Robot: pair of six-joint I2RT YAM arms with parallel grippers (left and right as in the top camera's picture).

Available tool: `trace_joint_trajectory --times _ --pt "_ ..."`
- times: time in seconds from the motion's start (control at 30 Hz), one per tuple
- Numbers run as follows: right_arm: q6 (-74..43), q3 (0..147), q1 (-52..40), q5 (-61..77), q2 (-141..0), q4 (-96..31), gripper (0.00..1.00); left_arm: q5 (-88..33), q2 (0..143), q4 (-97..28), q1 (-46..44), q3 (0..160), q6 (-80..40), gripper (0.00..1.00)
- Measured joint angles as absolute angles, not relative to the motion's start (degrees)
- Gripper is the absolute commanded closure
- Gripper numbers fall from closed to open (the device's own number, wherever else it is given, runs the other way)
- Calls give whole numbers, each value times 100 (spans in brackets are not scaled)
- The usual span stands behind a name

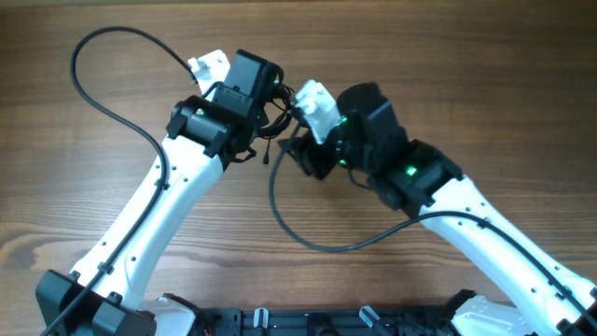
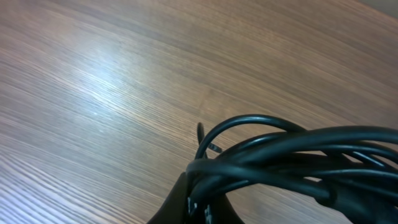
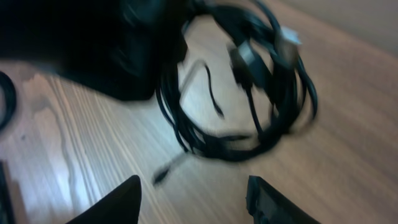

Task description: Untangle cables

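At right wrist only, cables (image 3: 236, 152) show plugs.

From where I'm standing, the worktop (image 1: 448, 84) is showing brown wood grain running across it, and light is glinting off it in a pale patch in the left wrist view. A dark rail (image 1: 317, 322) is lying along its near edge.

The bundle of thin black cables (image 3: 249, 106) was held above the brown wooden table (image 1: 420, 56), beside the right gripper (image 3: 196, 193). The left gripper (image 2: 193, 202) sat at the bundle's left edge.
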State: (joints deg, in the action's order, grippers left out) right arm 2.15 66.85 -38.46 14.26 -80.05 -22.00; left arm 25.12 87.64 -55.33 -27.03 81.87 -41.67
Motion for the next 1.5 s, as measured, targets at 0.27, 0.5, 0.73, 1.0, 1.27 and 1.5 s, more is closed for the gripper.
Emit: trace_joint_trajectory --times 0.27,0.5,0.73,1.0,1.27,1.5 --pt "102 6685 -4084 996 -8453 -2064 54 923 8764 -5452 -2388 8187 -4412 96" --pt "82 6685 -4084 1002 -8466 -2047 59 -742 8764 -5441 -1391 8184 -4493 96" --pt "10 6685 -4084 1155 -8466 -1865 85 -1334 8764 -5356 -1369 8184 -4536 96" --pt "-661 6687 -4123 34 -8466 -2025 96 -1406 8764 -5360 -1343 8184 -4534 96" --pt "-2604 6720 -3870 -3931 -8486 -4362 96 -1402 8764 -5537 -1494 8180 -4421 96" --pt "-2126 6711 -3406 -3227 -8490 -3771 96 -1170 8764 -5638 -1479 8180 -4357 96"
